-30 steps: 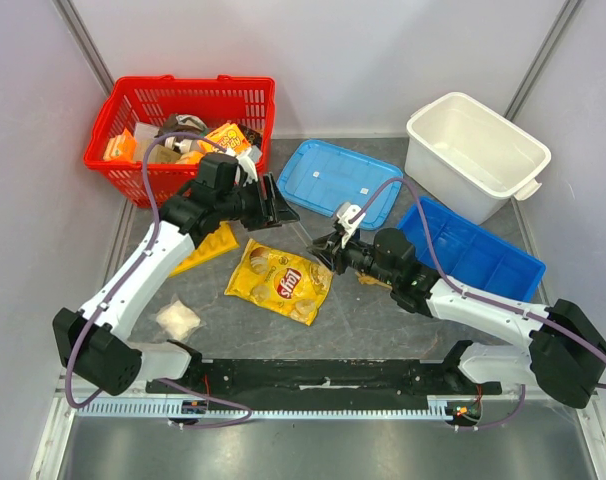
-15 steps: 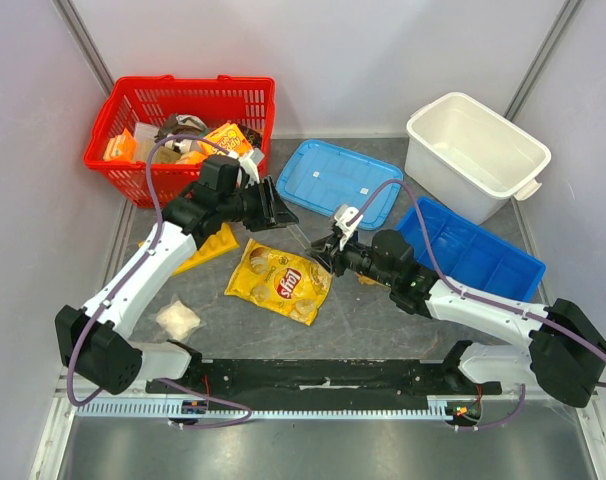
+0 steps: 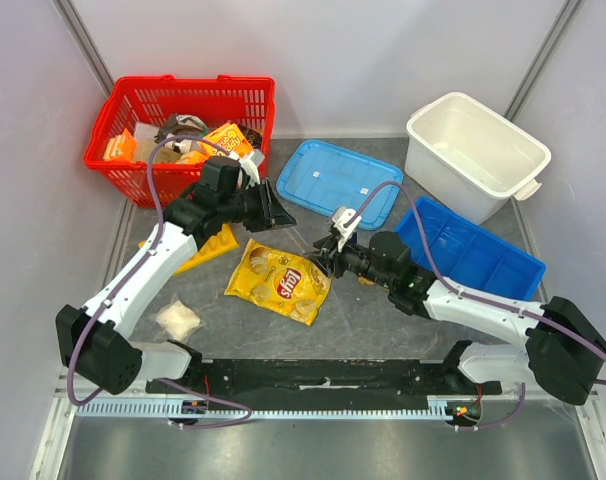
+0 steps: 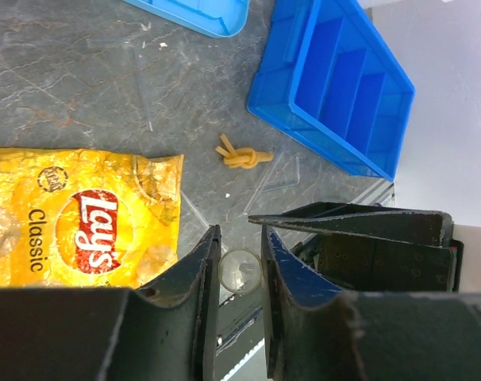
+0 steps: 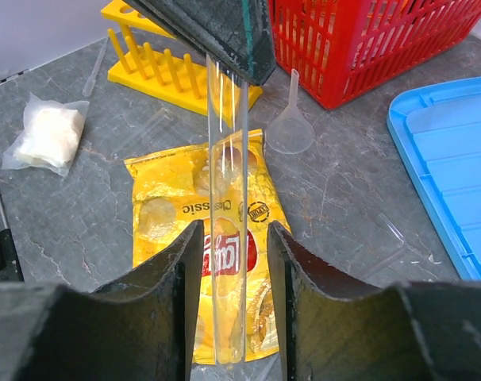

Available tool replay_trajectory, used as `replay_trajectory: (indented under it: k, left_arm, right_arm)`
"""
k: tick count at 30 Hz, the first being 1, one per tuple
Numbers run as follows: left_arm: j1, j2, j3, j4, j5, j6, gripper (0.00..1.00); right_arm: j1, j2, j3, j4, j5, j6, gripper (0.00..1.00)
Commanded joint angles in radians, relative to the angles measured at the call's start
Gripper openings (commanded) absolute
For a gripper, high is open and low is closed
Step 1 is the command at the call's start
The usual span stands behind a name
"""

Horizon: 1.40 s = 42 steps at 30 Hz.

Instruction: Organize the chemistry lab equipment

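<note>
My left gripper (image 3: 283, 211) is shut on a clear glass test tube (image 5: 227, 238) and holds it above the table. The tube's round open end shows between the left fingers (image 4: 241, 271). The tube slants down from the left gripper and passes between the fingers of my right gripper (image 3: 329, 256), which is open around it with a gap on each side (image 5: 228, 302). The yellow test tube rack (image 3: 211, 247) lies on the table left of the grippers, and also shows in the right wrist view (image 5: 177, 75). A clear funnel (image 5: 290, 131) stands near it.
A Lay's chip bag (image 3: 279, 283) lies under the tube. A red basket (image 3: 183, 120) is back left, a blue lid (image 3: 338, 180) in the middle, a blue divided tray (image 3: 478, 250) and white tub (image 3: 475, 150) right. A white packet (image 3: 178, 320), tan rubber bands (image 4: 242, 155) and loose clear tubes (image 4: 144, 95) lie around.
My right gripper has opened, so its open fingers now flank the tube. The left gripper has barely shifted.
</note>
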<state>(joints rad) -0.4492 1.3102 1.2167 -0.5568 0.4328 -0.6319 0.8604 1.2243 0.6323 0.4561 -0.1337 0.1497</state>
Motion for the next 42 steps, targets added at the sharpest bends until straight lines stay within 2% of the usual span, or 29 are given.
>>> replay_trajectory:
  k: [1, 6, 10, 11, 18, 21, 25, 29, 35, 42]
  left_arm:
    - [0.004, -0.040, 0.012, -0.025, -0.098, 0.047, 0.13]
    - [0.006, -0.074, 0.043, -0.093, -0.242, 0.098, 0.12]
    - [0.004, -0.124, 0.073, -0.147, -0.426, 0.161, 0.11]
    - [0.006, -0.143, 0.076, -0.153, -0.486, 0.175, 0.11]
    - [0.007, -0.259, 0.049, -0.117, -0.848, 0.302, 0.11]
    - [0.015, -0.270, 0.024, -0.066, -0.954, 0.356, 0.10]
    - [0.044, -0.270, -0.009, 0.012, -1.025, 0.402, 0.09]
    - [0.086, -0.266, -0.043, 0.090, -1.034, 0.446, 0.09]
    - [0.164, -0.236, -0.040, 0.107, -0.977, 0.460, 0.09]
    - [0.185, -0.220, -0.049, 0.123, -0.918, 0.465, 0.09]
  right_arm:
    - [0.005, 0.000, 0.012, 0.050, 0.034, 0.011, 0.47]
    - [0.003, -0.031, 0.014, 0.039, 0.049, 0.025, 0.68]
    - [0.003, -0.071, 0.004, 0.023, 0.077, 0.036, 0.95]
    - [0.003, -0.080, 0.001, 0.020, 0.082, 0.037, 0.98]
    - [0.003, -0.132, -0.026, 0.003, 0.120, 0.039, 0.98]
    - [0.003, -0.143, -0.031, -0.003, 0.123, 0.034, 0.98]
    - [0.003, -0.161, -0.023, -0.037, 0.126, 0.019, 0.98]
    - [0.003, -0.186, -0.020, -0.069, 0.128, -0.004, 0.98]
    - [0.003, -0.223, -0.034, -0.076, 0.158, -0.007, 0.98]
    - [0.003, -0.213, -0.033, -0.073, 0.157, -0.007, 0.98]
